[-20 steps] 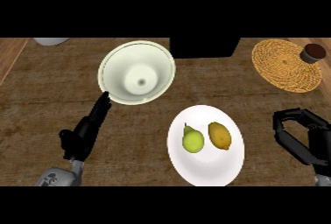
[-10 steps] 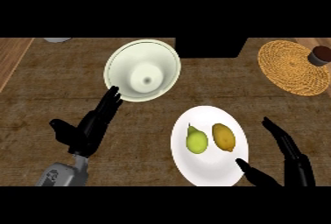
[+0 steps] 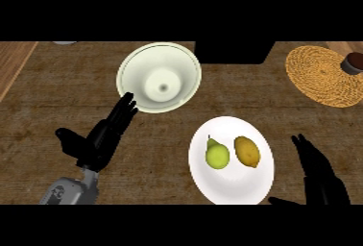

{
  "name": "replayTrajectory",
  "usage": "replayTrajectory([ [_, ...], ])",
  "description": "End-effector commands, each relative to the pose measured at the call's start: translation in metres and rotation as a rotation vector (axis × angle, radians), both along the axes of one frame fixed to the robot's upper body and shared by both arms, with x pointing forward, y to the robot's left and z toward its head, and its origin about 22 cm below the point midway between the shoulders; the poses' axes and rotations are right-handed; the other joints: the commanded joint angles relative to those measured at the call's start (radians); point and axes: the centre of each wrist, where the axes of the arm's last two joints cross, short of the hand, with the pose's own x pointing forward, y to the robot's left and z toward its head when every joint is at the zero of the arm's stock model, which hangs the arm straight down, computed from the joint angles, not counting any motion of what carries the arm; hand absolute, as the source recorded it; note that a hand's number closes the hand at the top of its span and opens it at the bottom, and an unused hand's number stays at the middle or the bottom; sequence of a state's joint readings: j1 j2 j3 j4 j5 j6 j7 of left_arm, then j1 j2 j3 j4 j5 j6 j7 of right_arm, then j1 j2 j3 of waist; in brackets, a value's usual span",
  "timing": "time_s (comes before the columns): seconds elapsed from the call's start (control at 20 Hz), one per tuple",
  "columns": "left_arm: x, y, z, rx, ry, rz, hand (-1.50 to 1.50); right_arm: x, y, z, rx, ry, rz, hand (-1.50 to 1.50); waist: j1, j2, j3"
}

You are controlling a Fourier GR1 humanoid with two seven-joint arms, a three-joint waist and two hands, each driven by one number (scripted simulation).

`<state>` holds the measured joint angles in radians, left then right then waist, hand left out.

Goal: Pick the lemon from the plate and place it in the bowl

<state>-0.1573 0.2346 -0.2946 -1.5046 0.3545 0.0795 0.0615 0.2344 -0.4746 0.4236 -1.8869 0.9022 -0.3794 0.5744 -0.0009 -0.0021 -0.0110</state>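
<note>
Right hand (image 3: 320, 175), fingers straight, hovers beside the plate (image 3: 230, 187) edge near the lemon (image 3: 248, 151); left hand (image 3: 102, 137) fingers released below the bowl (image 3: 159, 77).

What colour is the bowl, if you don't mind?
Pale cream-green bowl, seen in the head view.

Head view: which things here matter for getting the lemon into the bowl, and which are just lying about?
For the job:
lemon, on the plate
white plate
bowl
right hand, open, right of the plate

Lying about:
pear, beside the lemon on the plate
woven mat with a dark object on it
black block
left hand, open
</note>
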Motion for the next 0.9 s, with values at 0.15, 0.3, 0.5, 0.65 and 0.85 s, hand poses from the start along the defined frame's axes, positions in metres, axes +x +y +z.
replayTrajectory([
  [0.15,0.002,0.01,0.009,-0.012,-0.002,-0.03,0.0,0.018,0.065,0.045,-0.068,0.244,-0.15,-1.5,0.034,0.004,0.004],
  [0.3,0.01,-0.002,0.012,-0.013,0.002,-0.019,0.0,0.031,0.098,0.066,-0.079,0.32,-0.181,-1.5,0.022,0.005,0.007],
  [0.5,-0.007,-0.009,0.005,-0.023,0.007,-0.039,0.0,0.054,0.108,0.055,-0.092,0.427,-0.262,-1.5,0.016,0.002,0.01],
  [0.65,-0.005,-0.01,-0.002,-0.006,0.011,-0.006,0.0,0.059,0.122,0.059,-0.098,0.462,-0.265,-1.5,0.009,0.002,0.01],
  [0.85,0.0,0.004,0.002,-0.01,-0.012,-0.009,0.0,0.078,0.117,0.049,-0.139,0.534,-0.303,-1.5,0.008,0.004,0.009],
])
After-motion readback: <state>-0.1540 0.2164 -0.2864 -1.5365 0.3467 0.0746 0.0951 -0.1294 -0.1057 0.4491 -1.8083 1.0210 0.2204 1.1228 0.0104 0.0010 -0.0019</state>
